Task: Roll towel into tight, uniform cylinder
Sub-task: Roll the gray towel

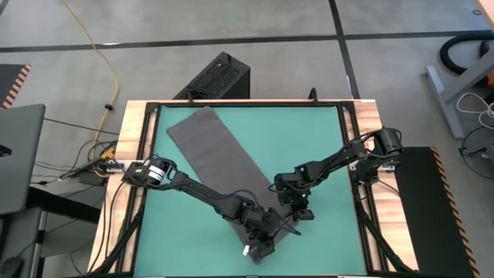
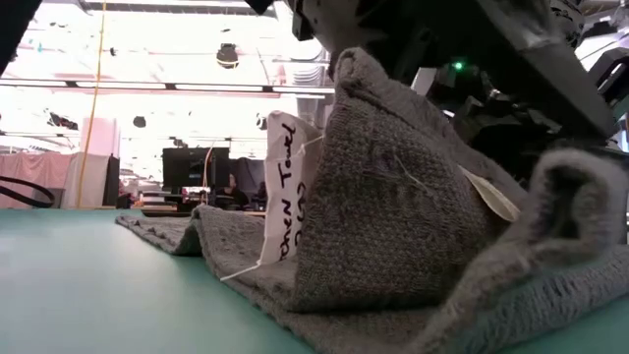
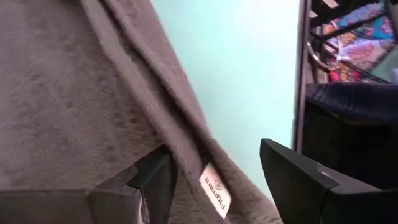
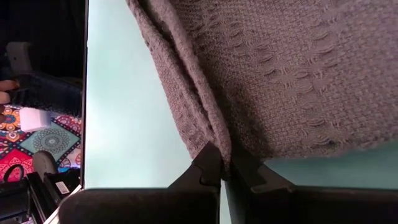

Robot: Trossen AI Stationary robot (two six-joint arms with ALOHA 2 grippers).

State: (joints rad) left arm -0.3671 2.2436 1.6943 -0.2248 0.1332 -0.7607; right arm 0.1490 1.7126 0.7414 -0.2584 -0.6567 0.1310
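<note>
The dark grey towel (image 1: pixel 220 150) lies slantwise on the green mat (image 1: pixel 316 139), from the far left toward the near middle. Its near end is bunched and raised into a peak (image 2: pixel 356 69), with a handwritten white tag (image 2: pixel 285 187) hanging on it. My right gripper (image 1: pixel 297 207) is shut on the towel there (image 4: pixel 224 158). My left gripper (image 1: pixel 261 241) is open at the towel's near corner (image 3: pixel 214 149). One finger (image 3: pixel 155 180) is over the cloth and the other (image 3: pixel 298 180) over the mat, with the hem and a small printed tag (image 3: pixel 215 193) between them. My right gripper pinches a folded edge of the towel (image 4: pixel 214 134) between its two fingertips, at the towel's near end. The fingers slant down from the table's right side. The cloth rises from the mat to the fingers in a ridge; the rest of the towel lies flat.
A black frame (image 1: pixel 133 154) borders the mat. Bare mat lies to the right of the towel and at its near left (image 1: pixel 177 224). A black box (image 1: pixel 220 77) stands beyond the far edge. A person in blue jeans (image 3: pixel 348 99) shows beyond the table's edge.
</note>
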